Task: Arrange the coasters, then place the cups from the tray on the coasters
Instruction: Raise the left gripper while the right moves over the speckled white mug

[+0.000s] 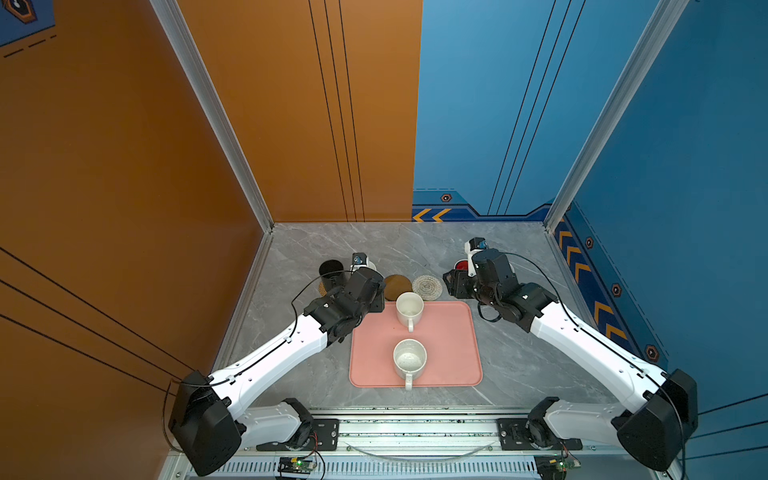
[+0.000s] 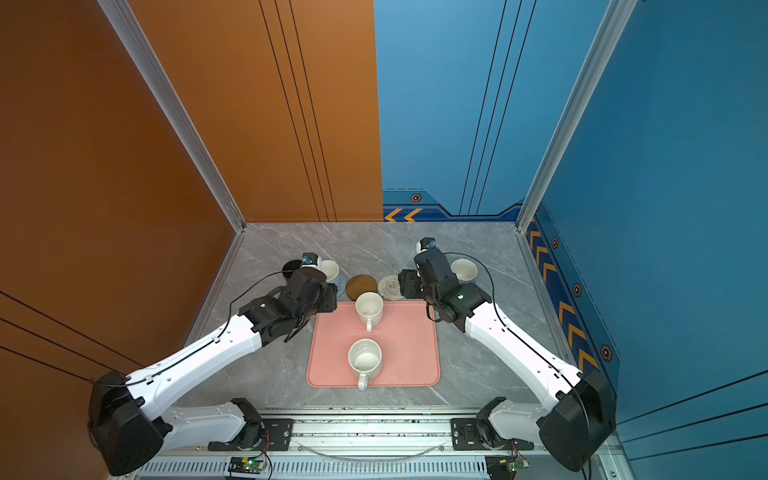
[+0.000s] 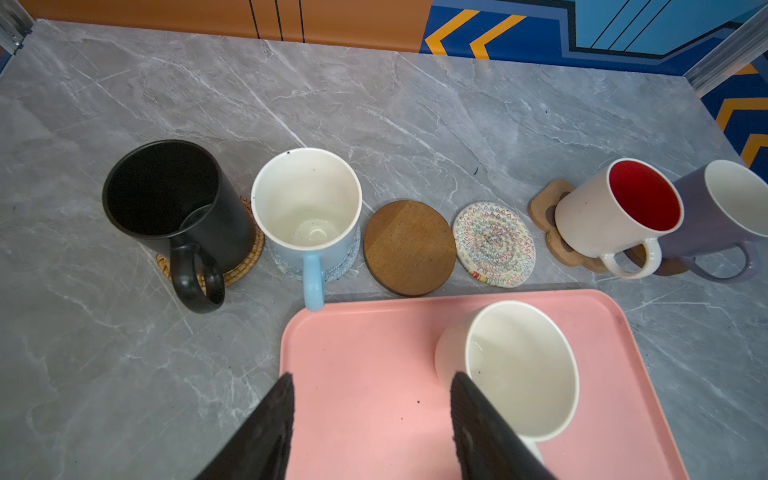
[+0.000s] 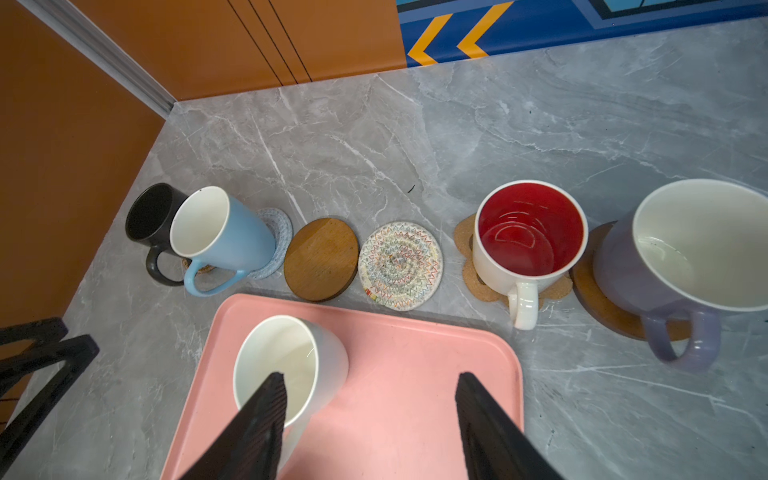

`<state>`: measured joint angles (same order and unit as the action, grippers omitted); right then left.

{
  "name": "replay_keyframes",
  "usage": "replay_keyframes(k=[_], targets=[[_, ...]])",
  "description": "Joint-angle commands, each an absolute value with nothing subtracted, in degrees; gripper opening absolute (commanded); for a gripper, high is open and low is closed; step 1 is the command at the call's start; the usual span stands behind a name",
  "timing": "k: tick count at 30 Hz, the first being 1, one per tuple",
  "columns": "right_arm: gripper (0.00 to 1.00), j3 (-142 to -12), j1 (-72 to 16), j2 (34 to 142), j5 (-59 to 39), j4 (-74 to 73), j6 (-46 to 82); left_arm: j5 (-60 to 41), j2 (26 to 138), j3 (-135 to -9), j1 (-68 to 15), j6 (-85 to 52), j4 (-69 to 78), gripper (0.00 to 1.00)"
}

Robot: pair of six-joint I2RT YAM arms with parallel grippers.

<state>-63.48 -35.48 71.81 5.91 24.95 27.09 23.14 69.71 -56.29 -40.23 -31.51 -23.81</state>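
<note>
A row of coasters lies behind the pink tray (image 3: 374, 353). The black cup (image 3: 166, 195) stands on the orange rattan coaster (image 3: 245, 266) and the light blue cup (image 3: 307, 208) on a grey woven one (image 3: 345, 266). The brown round coaster (image 3: 409, 247) and the beige woven coaster (image 3: 493, 244) are bare. The red-inside cup (image 4: 528, 237) sits on the paw-print coaster (image 4: 467, 232), the lavender cup (image 4: 685, 257) on a brown round (image 4: 598, 291). On the tray stand the plain white cup (image 1: 409, 309) and the speckled cup (image 1: 409, 359). My left gripper (image 3: 372, 382) and right gripper (image 4: 372, 382) hover open and empty over the tray's far end, either side of the plain white cup.
The orange wall (image 1: 124, 208) closes the left side and the blue wall (image 1: 685, 208) the right. The two arm bases sit on a metal rail (image 1: 415, 432) at the front edge. Bare marble table (image 1: 415, 245) stretches behind the coaster row.
</note>
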Motion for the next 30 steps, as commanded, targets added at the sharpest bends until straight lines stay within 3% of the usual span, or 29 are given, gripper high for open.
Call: replay_keyframes(k=[1,10,19,30], targets=[[0.63,-65.39,-39.34,69.39,9.74,31.10,25.23,26.17,67.73,-54.66,-41.38,-32.78,-24.70,0.61],[0.62,-64.10,-58.15,65.59,21.49,42.79,30.50,27.36,66.31,-53.10,-42.10,-33.76,-24.70,0.61],[0.59,-61.77,-76.15,66.63,25.50,50.16,43.95,28.74,63.48,-50.56,-42.11,-35.11,-24.70,0.61],[0.62,-60.60,-83.65,77.34,25.38,49.89,55.49,28.21,59.46,-48.23,-42.14,-35.70,-24.70,0.61]])
